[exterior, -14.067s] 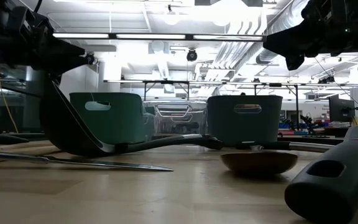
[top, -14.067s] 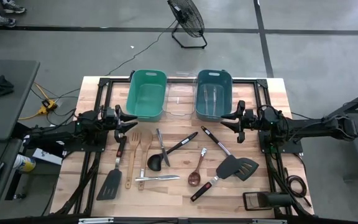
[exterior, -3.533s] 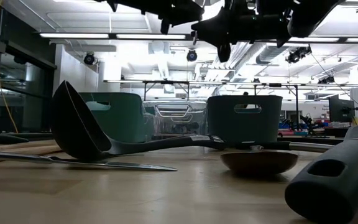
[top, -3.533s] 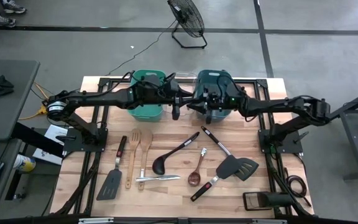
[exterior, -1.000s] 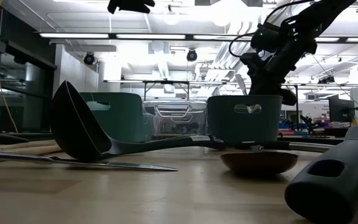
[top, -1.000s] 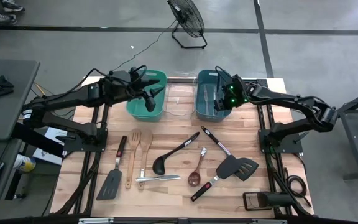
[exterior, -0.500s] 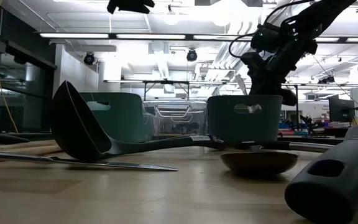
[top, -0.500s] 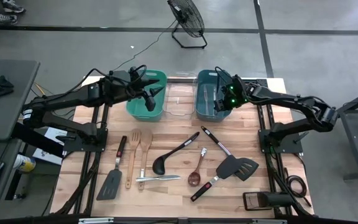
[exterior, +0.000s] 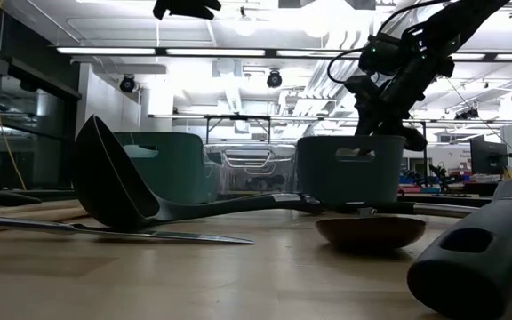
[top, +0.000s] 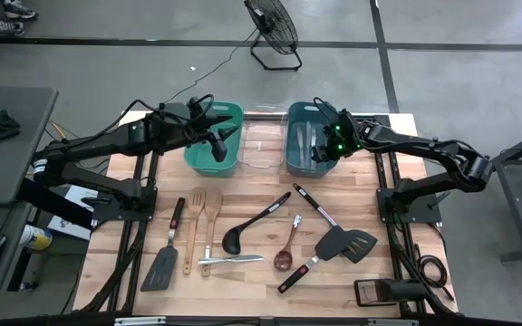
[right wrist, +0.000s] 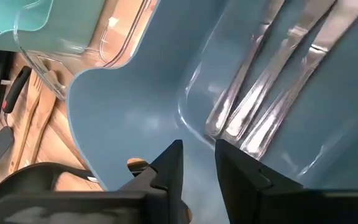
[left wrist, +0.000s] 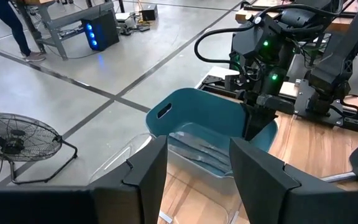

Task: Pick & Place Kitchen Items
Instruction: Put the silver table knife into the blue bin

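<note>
On the table (top: 370, 272), right end effector (right wrist: 197, 155) over blue bin (top: 308, 138).

Colours on the pale wood table (top: 370, 290)

Green bin (top: 208, 145), clear bin (top: 263, 145) and blue bin (top: 299, 156) line the far edge; silver cutlery (right wrist: 272, 93) gleams in the blue one; black ladle (top: 254, 223); red-handled spatula (top: 164, 255).

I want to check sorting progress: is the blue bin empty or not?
Not empty: the blue bin holds silver cutlery lying on its floor.
</note>
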Motion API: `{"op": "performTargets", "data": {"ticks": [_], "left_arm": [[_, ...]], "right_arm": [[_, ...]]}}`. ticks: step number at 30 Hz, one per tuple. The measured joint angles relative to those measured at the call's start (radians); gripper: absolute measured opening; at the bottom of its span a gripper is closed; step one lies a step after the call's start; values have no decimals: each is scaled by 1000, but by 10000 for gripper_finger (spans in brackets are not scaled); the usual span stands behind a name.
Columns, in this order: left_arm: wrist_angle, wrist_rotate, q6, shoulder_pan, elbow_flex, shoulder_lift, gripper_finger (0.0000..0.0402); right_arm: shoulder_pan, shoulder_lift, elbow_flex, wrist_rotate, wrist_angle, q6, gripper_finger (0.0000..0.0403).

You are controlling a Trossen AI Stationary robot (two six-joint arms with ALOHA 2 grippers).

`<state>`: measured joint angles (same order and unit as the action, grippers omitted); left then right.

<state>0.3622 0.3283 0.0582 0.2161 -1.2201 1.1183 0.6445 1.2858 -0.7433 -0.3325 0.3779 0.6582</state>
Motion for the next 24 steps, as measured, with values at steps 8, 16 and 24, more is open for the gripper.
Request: {"op": "performTargets", "data": {"ticks": [8, 16, 24], "left_arm": [[0, 0, 0, 0, 0, 0, 171], [8, 0, 0, 0, 0, 0, 171], [76, -30, 5, 0, 0, -6, 171]], "right_arm": [[5, -18, 0, -74, -29, 0, 88], [4, -109, 0, -140, -58, -64, 89], [4, -251, 0, -79, -60, -157, 89]]}}
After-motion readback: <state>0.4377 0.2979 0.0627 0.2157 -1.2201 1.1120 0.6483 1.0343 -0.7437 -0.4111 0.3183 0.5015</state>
